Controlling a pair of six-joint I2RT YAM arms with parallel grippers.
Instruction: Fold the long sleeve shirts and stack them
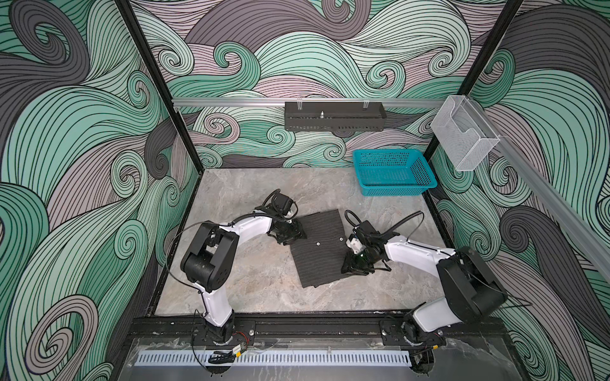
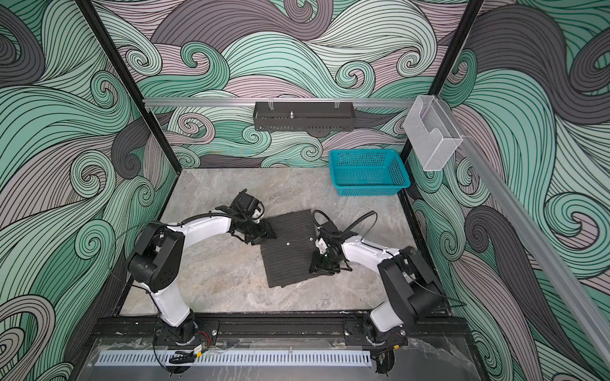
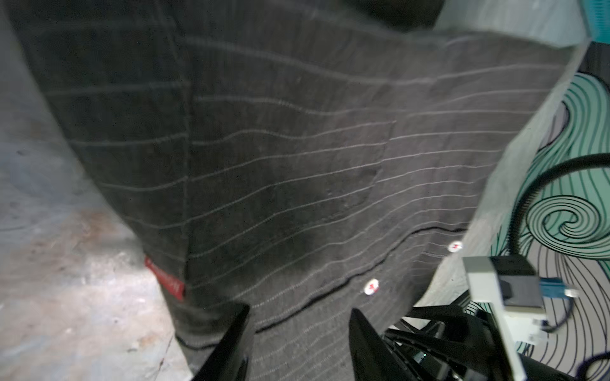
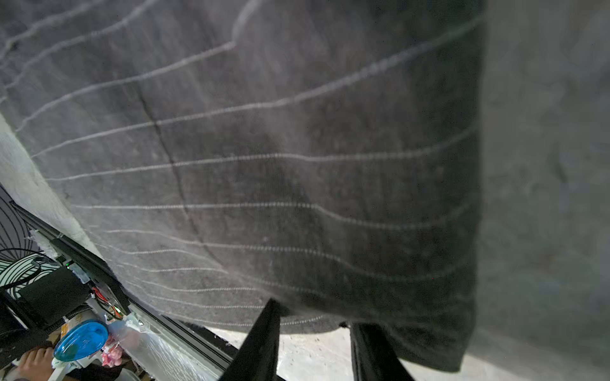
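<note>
A single dark pinstriped long sleeve shirt [image 1: 318, 250] [image 2: 290, 254] lies folded into a flat rectangle on the middle of the marble table, with two whitish buttons showing across it. My left gripper [image 1: 293, 236] [image 2: 264, 235] hovers low over its far left edge. In the left wrist view the left gripper [image 3: 298, 310] is open, with flat shirt cloth [image 3: 297, 165] beneath the gap. My right gripper [image 1: 355, 267] [image 2: 321, 267] is at the shirt's near right edge. The right gripper [image 4: 313, 313] is open, its tips meeting the shirt's hem [image 4: 264, 165], bare table between the fingers.
A teal mesh basket [image 1: 392, 171] [image 2: 368, 171] stands at the table's back right corner. A black perforated tray [image 1: 333, 115] hangs on the rear rail and a clear holder [image 1: 462, 132] on the right rail. Bare marble table [image 1: 264, 280] surrounds the shirt.
</note>
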